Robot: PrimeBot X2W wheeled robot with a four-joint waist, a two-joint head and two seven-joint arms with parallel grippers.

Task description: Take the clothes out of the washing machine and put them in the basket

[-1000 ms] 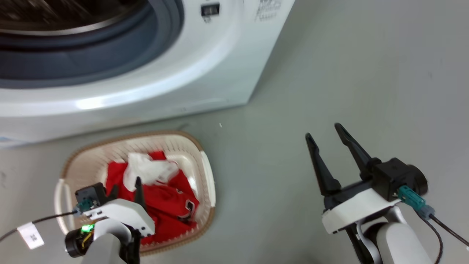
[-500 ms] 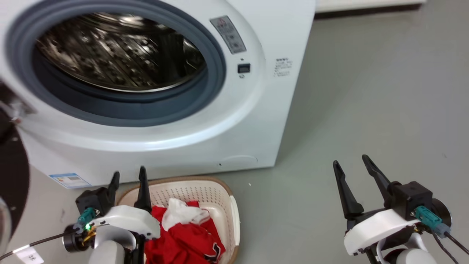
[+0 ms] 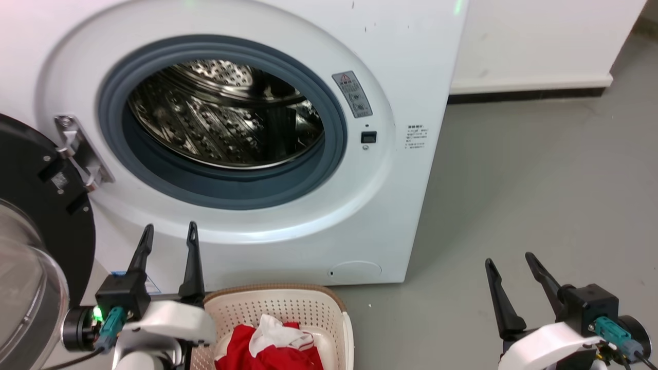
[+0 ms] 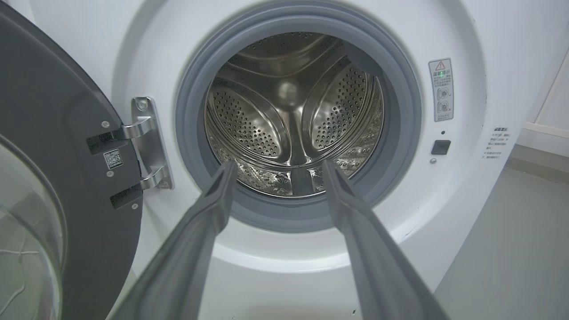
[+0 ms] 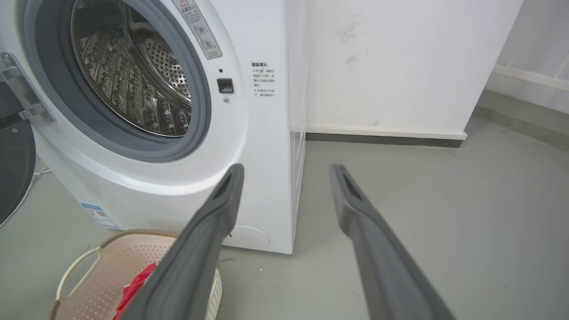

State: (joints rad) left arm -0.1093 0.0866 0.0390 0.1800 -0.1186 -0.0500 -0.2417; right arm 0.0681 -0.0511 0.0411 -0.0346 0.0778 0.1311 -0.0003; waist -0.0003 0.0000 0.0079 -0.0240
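The white washing machine (image 3: pixel 411 61) stands with its black-rimmed door (image 3: pixel 36 216) swung open to the left. Its steel drum (image 4: pixel 289 115) looks bare, no fabric showing inside. Below it on the floor sits the cream basket (image 3: pixel 288 308) holding red clothes (image 3: pixel 247 354) with white trim. My left gripper (image 3: pixel 169 228) is open and holds nothing, just left of the basket, fingers pointing up at the machine's front. In the left wrist view the left gripper (image 4: pixel 278 166) aims at the drum mouth. My right gripper (image 3: pixel 509 259) is open and holds nothing over the floor to the right.
Grey floor (image 3: pixel 540 195) stretches to the right of the machine. A white wall with a dark baseboard (image 3: pixel 524 95) runs behind. The open door's hinge (image 3: pixel 77 149) juts out at the left of the opening.
The head camera has tilted up, so the whole drum opening and the door have come into view and the basket has slid to the bottom edge. Both grippers stay open.
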